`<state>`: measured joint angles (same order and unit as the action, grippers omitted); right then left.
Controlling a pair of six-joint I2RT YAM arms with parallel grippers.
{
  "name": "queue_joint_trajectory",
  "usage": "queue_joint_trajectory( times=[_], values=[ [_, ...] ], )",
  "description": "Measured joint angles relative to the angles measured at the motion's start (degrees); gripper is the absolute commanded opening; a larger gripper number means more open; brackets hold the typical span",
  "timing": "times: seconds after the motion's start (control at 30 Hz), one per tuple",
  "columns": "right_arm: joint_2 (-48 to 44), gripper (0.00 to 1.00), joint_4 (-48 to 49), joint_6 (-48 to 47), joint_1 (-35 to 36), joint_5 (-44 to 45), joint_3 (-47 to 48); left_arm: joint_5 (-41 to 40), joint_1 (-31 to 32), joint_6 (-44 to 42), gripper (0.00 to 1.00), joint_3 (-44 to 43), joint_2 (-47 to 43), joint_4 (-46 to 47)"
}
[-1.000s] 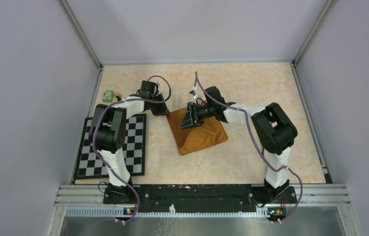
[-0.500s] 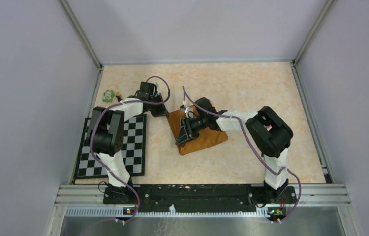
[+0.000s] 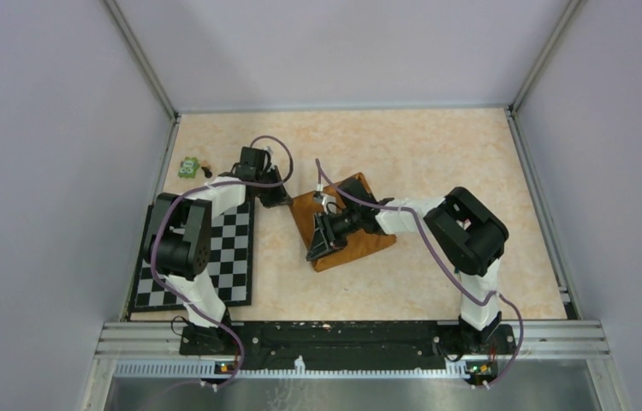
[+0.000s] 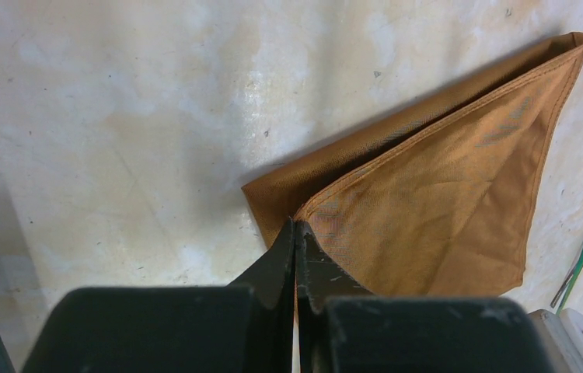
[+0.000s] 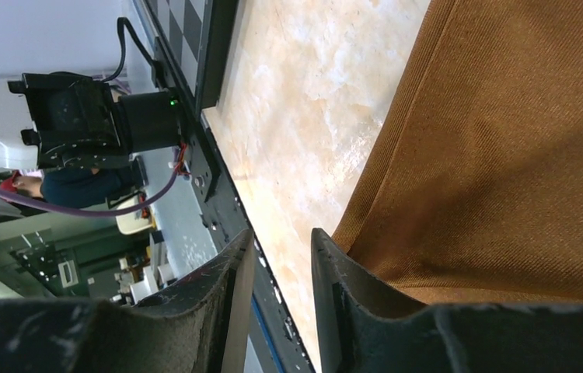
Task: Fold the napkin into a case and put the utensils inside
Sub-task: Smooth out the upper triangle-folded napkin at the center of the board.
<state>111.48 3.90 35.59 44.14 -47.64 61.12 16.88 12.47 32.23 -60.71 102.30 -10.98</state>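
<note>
1. The napkin, a rust-orange cloth folded into a layered wedge, lies flat just right of centre in the overhead frame.
2. The left gripper sits at the napkin's upper-left corner. In its wrist view the fingers are pressed together, with the tip of the top layer pinched between them.
3. The right gripper hangs over the napkin's left edge with its fingers apart. Only bare surface shows in the gap, and the cloth lies just outside one finger.
4. The table is pale marbled beige, matte and lightly speckled.
5. A black-and-white checkered mat lies at lower left, apart from the napkin. A small green toy sits at upper left, near the wall.
6. Plain lilac-grey walls close three sides. A metal rail carrying the arm bases crosses the bottom.
7. In the overhead frame the right arm covers the napkin's middle.
8. A thin greenish rod is cut off at the right edge of the left wrist view, and I cannot tell what it is.
9. The room at the lower left of the right wrist view is too blurred to read.
</note>
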Motion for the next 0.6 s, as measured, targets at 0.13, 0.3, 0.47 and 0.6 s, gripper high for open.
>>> queue_joint_trajectory(
  times=[0.13, 0.3, 0.47, 0.6],
  values=[
    [0.0, 0.39, 0.8, 0.7, 0.0, 0.0, 0.0, -0.7, 0.0, 0.0, 0.0, 0.0, 0.0, -0.1],
    [-0.5, 0.42, 2.3, 1.8, 0.0, 0.1, -1.5, -2.7, 0.0, -0.1, 0.0, 0.0, 0.3, -0.3],
    [-1.3, 0.45, 4.6, 3.7, -0.5, 0.1, -3.7, -3.3, 0.0, -0.2, 0.0, 0.0, 1.0, -0.7],
    [-1.8, 0.47, 7.2, 5.6, -0.8, -0.7, -4.5, -3.3, 0.0, -0.3, 0.0, -0.1, 1.6, -0.7]
  ],
)
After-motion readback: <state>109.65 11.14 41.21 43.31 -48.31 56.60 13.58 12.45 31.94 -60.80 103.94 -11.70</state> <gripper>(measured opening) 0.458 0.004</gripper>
